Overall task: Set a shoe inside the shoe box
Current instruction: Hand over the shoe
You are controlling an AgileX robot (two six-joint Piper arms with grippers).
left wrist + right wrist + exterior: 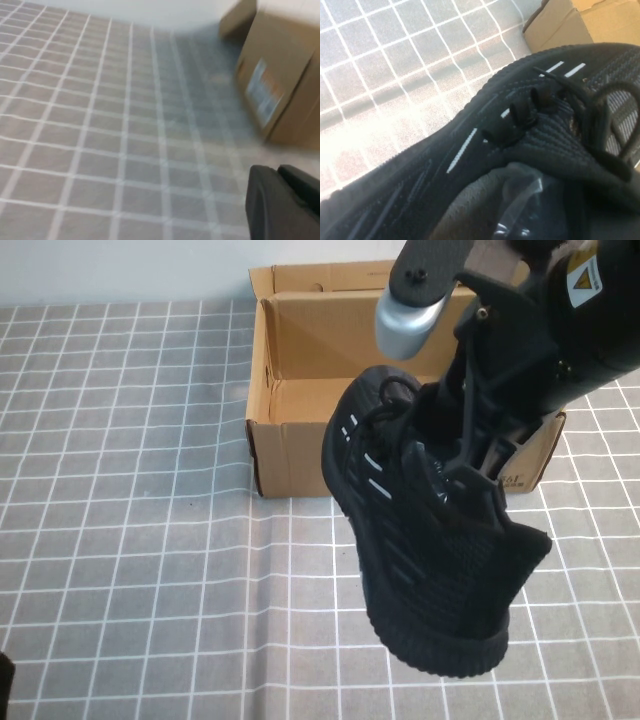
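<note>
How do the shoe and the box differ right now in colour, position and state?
The shoe is black and hangs tilted in the air, gripped by the right gripper; the box is brown cardboard, resting on the table, open and empty where visible. The left gripper is shut, off to the side.

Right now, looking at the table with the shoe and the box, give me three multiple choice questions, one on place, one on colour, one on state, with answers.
1. Where is the shoe?
A. Inside the box
B. Lifted in front of the box
C. Flat on the cloth

2. What colour is the box?
A. Brown
B. White
C. Blue

3. What is the right claw doing?
A. Hanging open
B. Shut on the shoe
C. Gripping the lid

Answers: 1 B, the shoe hangs tilted before the box's front wall. 2 A, plain cardboard. 3 B, it reaches into the shoe's opening and carries it. The left claw is shut, off at the near left edge, away from the box, holding nothing.
</note>
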